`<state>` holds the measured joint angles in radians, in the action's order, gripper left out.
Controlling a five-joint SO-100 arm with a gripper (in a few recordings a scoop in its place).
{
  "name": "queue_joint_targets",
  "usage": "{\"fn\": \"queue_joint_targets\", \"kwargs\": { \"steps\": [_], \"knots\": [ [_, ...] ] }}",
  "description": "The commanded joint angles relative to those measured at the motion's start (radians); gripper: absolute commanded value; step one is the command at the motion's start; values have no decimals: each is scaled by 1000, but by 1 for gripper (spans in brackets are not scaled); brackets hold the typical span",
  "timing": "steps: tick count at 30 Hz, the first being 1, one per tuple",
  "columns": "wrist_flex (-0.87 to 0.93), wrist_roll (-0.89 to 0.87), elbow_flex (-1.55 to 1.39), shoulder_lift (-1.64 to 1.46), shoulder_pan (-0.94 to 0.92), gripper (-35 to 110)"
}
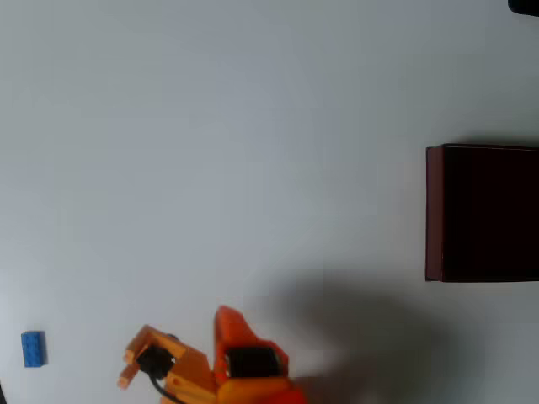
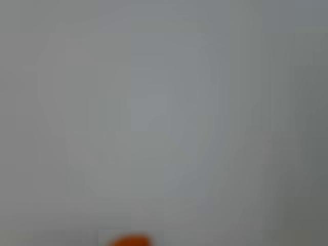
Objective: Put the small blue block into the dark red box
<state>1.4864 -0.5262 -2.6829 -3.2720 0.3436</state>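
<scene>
Studded blue brick lies apart from the thin-walled maroon box; orange plastic claw gapes.

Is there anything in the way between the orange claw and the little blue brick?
Nothing visible. In the overhead view the small blue block lies at the lower left, and the gripper sits just to its right with bare white table between them. The table toward the dark red box at the right also looks bare.

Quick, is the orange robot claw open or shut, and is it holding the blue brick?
Gripper: jaws cannot be told open or shut. Small blue block lies apart on the table, not held.
</scene>
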Motion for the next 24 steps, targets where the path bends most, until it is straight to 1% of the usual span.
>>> {"fn": "queue_joint_targets", "kwargs": {
  "steps": [1, 3, 6, 9, 12, 16, 18, 21, 23, 24],
  "knots": [
    [100, -287, 255, 175, 40, 0],
    [138, -448, 364, 284, 97, 0],
    [163, -678, 433, 365, 184, 0],
    [176, -943, 422, 377, 290, 0],
    [167, -1143, 397, 397, 373, 0],
    [169, -1413, 400, 500, 494, 0],
    [169, -1523, 422, 569, 548, 1],
    [170, -1614, 463, 672, 598, 4],
    [183, -1712, 497, 726, 657, 5],
    [196, -1758, 520, 761, 687, 10]
  ]
}}
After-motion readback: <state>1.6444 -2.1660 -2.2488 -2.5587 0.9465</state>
